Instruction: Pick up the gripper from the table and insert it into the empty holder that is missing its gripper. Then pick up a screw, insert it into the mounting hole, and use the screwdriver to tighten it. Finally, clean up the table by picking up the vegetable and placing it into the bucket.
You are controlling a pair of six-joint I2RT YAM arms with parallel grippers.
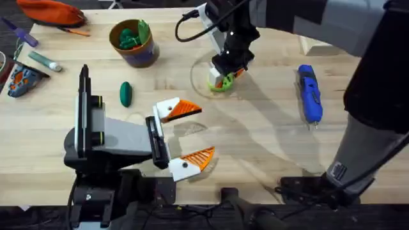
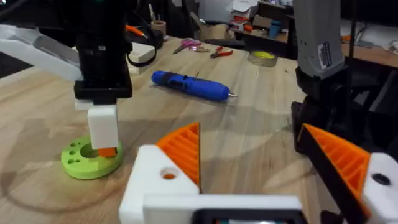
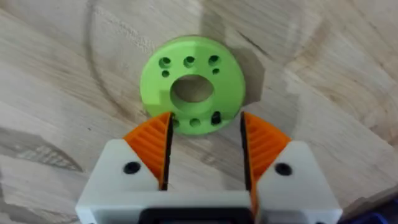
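1. From overhead, my left gripper (image 1: 184, 136) rested spread wide at the table's (image 1: 268, 147) centre, grasping nothing, one orange-padded finger at 12 o'clock of the other. My right gripper (image 1: 225, 75) pointed down at 1 o'clock of it, onto the lime-green disc (image 1: 217, 85). The vegetable (image 1: 126, 93) lay at 10 o'clock of my left gripper, apart from it. The bucket (image 1: 134, 43) stood at 12 o'clock of the vegetable, with green items inside. The screwdriver (image 1: 309, 93) lay at 3 o'clock of the disc, well apart.

2. Through my left wrist camera, my own fingers (image 2: 185, 149) stood far apart with only bare wood between. Beyond them my right gripper (image 2: 104, 134) touched down on the lime-green disc (image 2: 87, 163), and the screwdriver (image 2: 191, 85) lay farther back on the table (image 2: 261, 124).

3. Through my right wrist camera, my fingers (image 3: 154, 144) were parted, unclenched, with their tips at the near rim of the lime-green disc (image 3: 193, 78). The disc lay flat on the table (image 3: 56, 93), ringed with small holes around one large centre hole.
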